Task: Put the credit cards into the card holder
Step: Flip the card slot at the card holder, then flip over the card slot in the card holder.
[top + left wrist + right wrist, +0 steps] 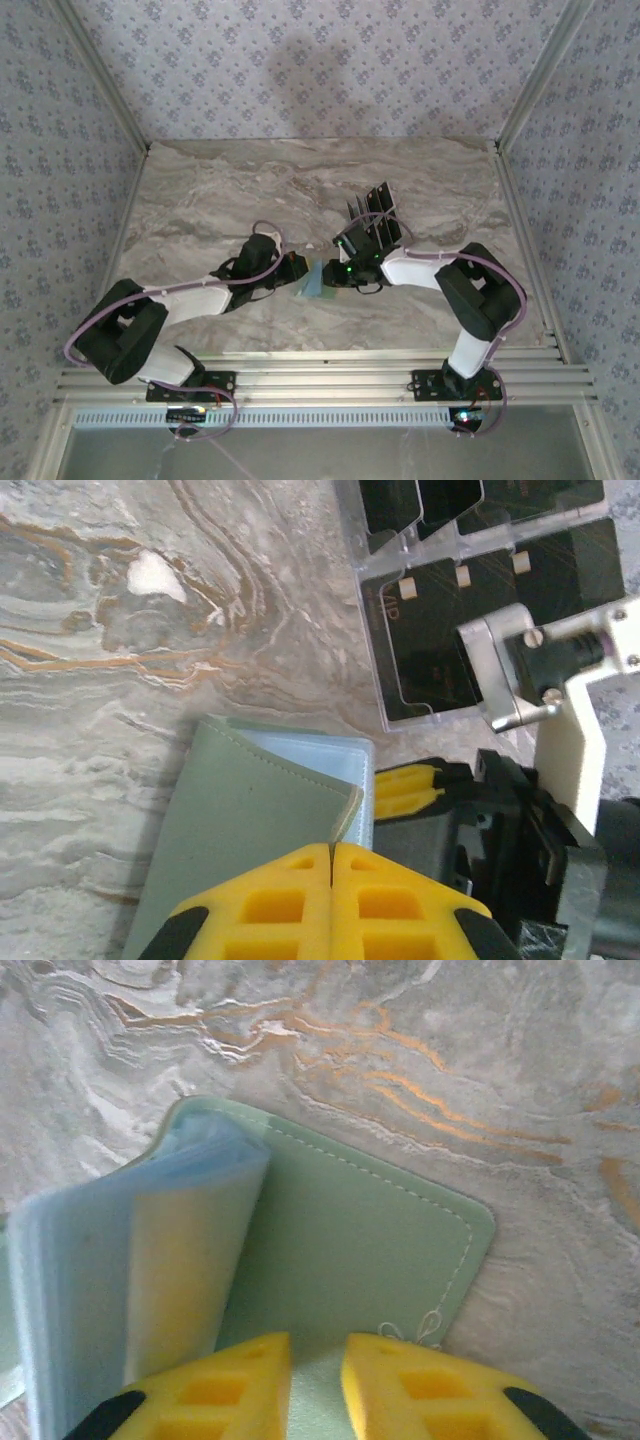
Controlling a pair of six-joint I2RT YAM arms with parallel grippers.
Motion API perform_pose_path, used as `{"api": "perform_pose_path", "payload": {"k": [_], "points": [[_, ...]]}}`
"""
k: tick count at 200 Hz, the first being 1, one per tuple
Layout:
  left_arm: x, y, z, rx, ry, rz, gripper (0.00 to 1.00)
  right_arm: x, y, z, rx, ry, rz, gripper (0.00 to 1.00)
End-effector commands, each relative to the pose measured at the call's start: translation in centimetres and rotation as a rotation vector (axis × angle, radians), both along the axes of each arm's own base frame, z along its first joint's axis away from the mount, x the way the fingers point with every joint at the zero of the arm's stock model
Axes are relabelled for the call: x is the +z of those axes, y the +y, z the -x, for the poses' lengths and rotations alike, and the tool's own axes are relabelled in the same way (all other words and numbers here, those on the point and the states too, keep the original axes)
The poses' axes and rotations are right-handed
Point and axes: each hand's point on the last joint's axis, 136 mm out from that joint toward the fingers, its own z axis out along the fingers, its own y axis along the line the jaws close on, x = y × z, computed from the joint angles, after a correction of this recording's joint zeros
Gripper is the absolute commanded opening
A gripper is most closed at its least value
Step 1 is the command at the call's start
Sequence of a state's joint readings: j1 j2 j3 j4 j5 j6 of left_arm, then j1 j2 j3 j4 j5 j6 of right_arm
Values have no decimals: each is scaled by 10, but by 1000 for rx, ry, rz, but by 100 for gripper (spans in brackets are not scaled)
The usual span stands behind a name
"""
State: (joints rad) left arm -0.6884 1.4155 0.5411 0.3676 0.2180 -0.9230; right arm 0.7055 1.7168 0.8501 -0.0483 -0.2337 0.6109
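left gripper (332, 865) jaws pinched shut on card holder (250, 810) flap; right gripper (316, 1360) jaws narrow, can't tell if gripping.

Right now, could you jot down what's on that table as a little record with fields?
Table: marbled stone look
Wallet: pale green, open, bluish sleeves fanned up
Cards: black, in a clear tray beyond the wallet
Left tool: shut on the wallet's cover
Right tool: tips slightly apart over the wallet, grip unclear
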Motion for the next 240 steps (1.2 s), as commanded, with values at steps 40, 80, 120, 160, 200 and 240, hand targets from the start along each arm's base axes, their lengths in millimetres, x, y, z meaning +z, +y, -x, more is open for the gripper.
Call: {"api": "perform_pose_path", "payload": {"k": [40,80,120,160,200,240], "points": [[-22,33,9,107,51,-126,0,10,-82,31,-119,3,252,31],[-23,37,10,111,47,-149,0,56,-70,29,-111,-84,186,38],[-30,43,9,121,48,-197,0,73,-34,21,-36,-112,105,49],[-35,59,10,153,48,-287,60,52,-7,16,35,-76,114,49],[-31,76,13,155,29,-393,74,32,3,16,56,-38,137,49],[-43,99,23,141,71,-559,74,17,3,18,59,-10,153,49]]}}
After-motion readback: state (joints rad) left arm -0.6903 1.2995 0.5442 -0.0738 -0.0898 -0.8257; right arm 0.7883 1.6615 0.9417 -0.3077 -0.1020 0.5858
